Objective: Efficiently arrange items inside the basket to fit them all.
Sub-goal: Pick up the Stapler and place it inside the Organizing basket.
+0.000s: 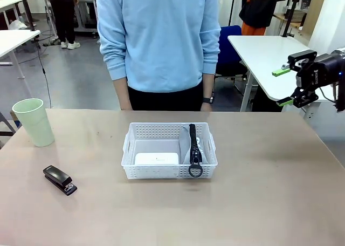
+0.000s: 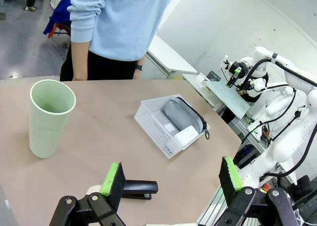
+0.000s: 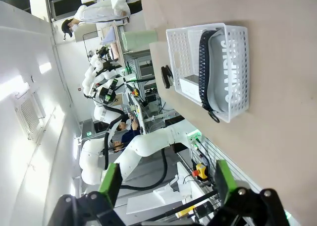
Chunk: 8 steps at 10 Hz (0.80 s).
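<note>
The white lattice basket (image 1: 131, 149) sits mid-table. Inside it, a white rounded box (image 1: 156, 158) lies at the front left, and a grey pouch (image 1: 186, 154) with a black strap (image 1: 193, 144) stands along the right side. A pale green cup (image 1: 33, 122) stands upright at the far left, with a small black stapler (image 1: 59, 179) in front of it. My right gripper (image 1: 282, 87) hangs open, high off the table's right edge. In the left wrist view my left gripper (image 2: 171, 176) is open above the stapler (image 2: 138, 189), with the cup (image 2: 49, 118) and basket (image 2: 153, 132) beyond. The right wrist view has my right gripper (image 3: 166, 176) open, well away from the basket (image 3: 181, 52) and pouch (image 3: 228, 72).
A person in a light blue sweater (image 1: 159, 41) stands at the table's far edge behind the basket, arms down. A second white table (image 1: 264, 52) stands behind my right gripper.
</note>
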{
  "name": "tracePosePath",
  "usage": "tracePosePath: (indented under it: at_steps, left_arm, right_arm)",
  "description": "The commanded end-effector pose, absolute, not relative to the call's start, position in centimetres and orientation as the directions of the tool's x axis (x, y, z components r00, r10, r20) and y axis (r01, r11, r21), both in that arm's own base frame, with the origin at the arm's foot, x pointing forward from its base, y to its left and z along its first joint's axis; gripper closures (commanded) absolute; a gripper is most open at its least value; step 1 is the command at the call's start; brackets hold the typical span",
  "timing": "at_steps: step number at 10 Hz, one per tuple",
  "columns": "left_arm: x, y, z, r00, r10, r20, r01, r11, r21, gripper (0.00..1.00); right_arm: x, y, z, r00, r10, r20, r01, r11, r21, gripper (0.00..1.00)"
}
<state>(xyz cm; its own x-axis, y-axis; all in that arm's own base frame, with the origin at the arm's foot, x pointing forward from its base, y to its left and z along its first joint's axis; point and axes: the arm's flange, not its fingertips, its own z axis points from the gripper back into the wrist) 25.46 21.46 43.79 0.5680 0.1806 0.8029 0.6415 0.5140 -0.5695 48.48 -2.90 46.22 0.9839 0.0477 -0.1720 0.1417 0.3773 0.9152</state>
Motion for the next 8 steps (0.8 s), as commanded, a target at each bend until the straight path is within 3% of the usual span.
tracePosePath:
  at_steps: [1,2,3,4,8]
  left_arm:
    - [25.5,21.4,43.9,0.546,0.186,0.817,0.657,0.509,-0.556,0.00]
    - [25.5,21.5,43.8,0.568,0.181,0.803,0.642,0.514,-0.569,0.00]
    - [24.4,19.6,44.2,0.515,0.040,0.856,0.658,0.621,-0.426,0.00]
    - [23.2,17.4,45.2,0.451,-0.071,0.889,0.706,0.638,-0.308,0.00]
    - [21.5,9.2,47.0,0.338,-0.476,0.812,0.824,0.566,-0.012,0.00]
  right_arm:
    - [48.4,-3.0,46.4,0.983,0.058,-0.172,0.137,0.387,0.912,0.00]
    - [48.4,-3.0,46.4,0.983,0.058,-0.172,0.137,0.387,0.912,0.00]
    - [48.4,-3.0,46.4,0.983,0.058,-0.172,0.137,0.387,0.912,0.00]
    - [48.4,-3.0,46.4,0.983,0.058,-0.172,0.137,0.387,0.912,0.00]
    - [48.4,-3.0,46.4,0.983,0.058,-0.172,0.137,0.387,0.912,0.00]
